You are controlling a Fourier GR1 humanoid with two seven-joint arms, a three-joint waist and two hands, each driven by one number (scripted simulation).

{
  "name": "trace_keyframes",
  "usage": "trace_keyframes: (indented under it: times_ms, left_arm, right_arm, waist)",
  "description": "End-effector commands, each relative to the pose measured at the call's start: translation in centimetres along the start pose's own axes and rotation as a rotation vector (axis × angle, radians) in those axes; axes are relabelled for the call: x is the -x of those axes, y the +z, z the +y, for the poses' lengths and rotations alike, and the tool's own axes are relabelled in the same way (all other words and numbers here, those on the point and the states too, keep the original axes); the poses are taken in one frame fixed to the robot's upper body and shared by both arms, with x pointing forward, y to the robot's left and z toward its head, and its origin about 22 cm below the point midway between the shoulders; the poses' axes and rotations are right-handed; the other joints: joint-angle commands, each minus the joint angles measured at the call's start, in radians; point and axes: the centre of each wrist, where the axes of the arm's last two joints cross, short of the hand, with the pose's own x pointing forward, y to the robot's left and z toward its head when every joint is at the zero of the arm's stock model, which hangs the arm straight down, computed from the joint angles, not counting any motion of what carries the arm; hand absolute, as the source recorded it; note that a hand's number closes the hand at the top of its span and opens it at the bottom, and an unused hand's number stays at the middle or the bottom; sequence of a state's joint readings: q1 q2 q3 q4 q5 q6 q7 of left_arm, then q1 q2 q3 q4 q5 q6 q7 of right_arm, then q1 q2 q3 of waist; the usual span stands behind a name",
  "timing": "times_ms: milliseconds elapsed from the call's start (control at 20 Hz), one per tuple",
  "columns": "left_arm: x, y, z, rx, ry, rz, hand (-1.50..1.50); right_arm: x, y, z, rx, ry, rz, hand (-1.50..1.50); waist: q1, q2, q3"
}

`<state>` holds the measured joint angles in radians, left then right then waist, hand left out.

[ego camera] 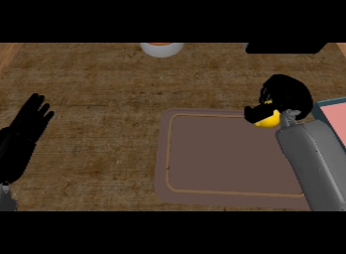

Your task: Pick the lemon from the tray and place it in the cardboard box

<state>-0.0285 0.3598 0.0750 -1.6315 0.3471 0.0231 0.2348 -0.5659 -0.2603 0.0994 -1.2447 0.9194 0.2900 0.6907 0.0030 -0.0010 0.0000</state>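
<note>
The yellow lemon shows as a small patch under my right hand, whose fingers are curled round it and hide most of it. Hand and lemon are at the far right corner of the brown tray, which lies in the middle of the counter with nothing else on it. The box, pinkish inside with a teal rim, is at the right edge, just right of my right forearm. My left hand rests open at the left edge, fingers straight and pointing up.
A white bowl with an orange inside stands at the far edge of the counter. A dark object sits at the far right. Wooden counter strips show at both sides.
</note>
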Motion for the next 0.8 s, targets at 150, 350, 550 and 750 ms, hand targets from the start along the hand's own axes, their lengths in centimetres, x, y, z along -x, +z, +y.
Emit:
trace_keyframes:
  times_ms: [150, 350, 550, 750]
  left_arm:
    - [0.1, 0.6, 0.6, -0.007, -0.005, 0.026, 0.00]
    - [0.5, 0.3, -0.2, -0.022, 0.007, -0.004, 0.00]
    - [0.4, 0.7, 0.3, 0.002, -0.017, 0.000, 0.00]
    - [0.9, 0.7, 0.3, -0.001, 0.004, 0.018, 0.00]
  right_arm:
    - [-3.3, 5.3, -5.3, 0.228, -0.025, -0.074, 1.50]
    - [-4.3, 8.3, -9.7, 0.391, -0.073, -0.049, 1.50]
    - [-2.8, 7.8, -13.4, 0.529, -0.101, 0.071, 1.50]
    - [-1.6, 10.1, -16.4, 0.600, -0.141, 0.147, 1.50]
  waist:
    - [-0.006, -0.006, 0.000]
    - [-0.009, -0.006, -0.001]
    - [0.001, -0.002, 0.000]
    - [-0.006, -0.003, -0.001]
